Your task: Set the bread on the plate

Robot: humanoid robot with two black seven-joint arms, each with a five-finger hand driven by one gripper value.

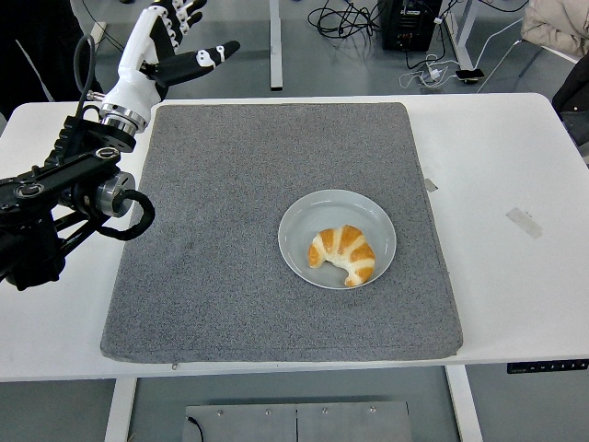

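Grey mat [230, 230]: one plate [373, 221], one croissant [342, 255]; left hand [161, 46] open.

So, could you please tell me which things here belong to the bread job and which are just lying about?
Part of the job:
- croissant, lying on the plate
- plate
- left hand, open and raised at the far left

Just lying about:
- grey mat
- tape strip
- cables on the floor
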